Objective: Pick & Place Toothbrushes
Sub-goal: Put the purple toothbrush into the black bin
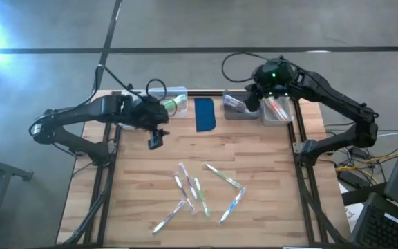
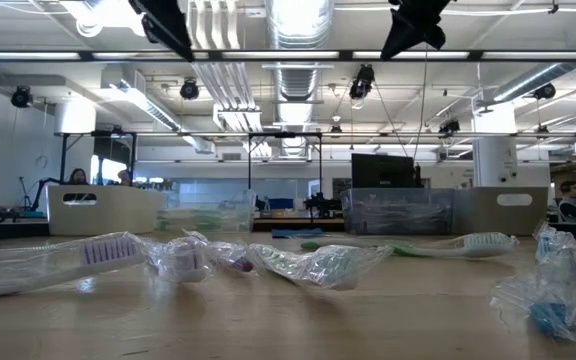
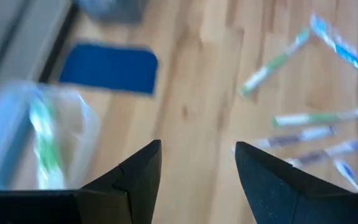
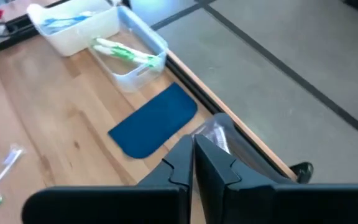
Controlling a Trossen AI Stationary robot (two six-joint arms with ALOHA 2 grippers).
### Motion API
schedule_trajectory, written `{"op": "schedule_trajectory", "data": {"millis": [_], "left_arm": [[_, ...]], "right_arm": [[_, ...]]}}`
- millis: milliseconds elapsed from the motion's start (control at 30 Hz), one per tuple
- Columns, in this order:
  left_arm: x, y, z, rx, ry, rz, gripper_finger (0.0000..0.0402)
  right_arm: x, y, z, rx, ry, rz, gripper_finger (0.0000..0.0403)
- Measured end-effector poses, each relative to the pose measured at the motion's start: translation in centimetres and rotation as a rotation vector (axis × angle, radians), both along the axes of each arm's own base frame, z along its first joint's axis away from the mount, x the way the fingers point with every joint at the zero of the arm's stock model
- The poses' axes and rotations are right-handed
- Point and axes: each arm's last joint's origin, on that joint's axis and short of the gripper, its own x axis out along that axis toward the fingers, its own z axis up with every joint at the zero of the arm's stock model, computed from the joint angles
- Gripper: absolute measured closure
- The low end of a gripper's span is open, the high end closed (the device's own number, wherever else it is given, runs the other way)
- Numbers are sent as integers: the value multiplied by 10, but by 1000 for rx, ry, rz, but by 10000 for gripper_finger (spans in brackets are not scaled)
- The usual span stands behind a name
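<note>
We are hovering between picks: our left gripper [image 3: 197, 163], fingers spread and empty, is facing the loose clear-wrapped toothbrushes [image 3: 303, 134] lying ahead of its fingertips and needs lowering onto one; our right gripper [image 4: 193, 158], fingers pressed together and empty, is waiting over the far bins.

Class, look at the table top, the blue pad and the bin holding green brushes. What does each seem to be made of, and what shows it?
Table top: wood, likely butcher block; joined strips with grain, matte.
Blue pad: probably rubber or foam; flat, dull, rounded corners, no shine.
Bin: clear plastic; the green brushes show through its glossy walls.
</note>
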Motion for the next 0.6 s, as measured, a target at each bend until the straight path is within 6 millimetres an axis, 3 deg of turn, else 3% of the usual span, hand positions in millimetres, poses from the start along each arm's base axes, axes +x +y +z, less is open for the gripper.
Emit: {"op": "schedule_trajectory", "data": {"millis": [300, 600], "left_arm": [[-6, -46, -13, -213, 92, 82, 193], [-2, -112, -58, -427, 166, 211, 193]], "right_arm": [[13, 2, -4, -50, 8, 68, 394], [15, 1, -1, -125, 14, 123, 394]]}}
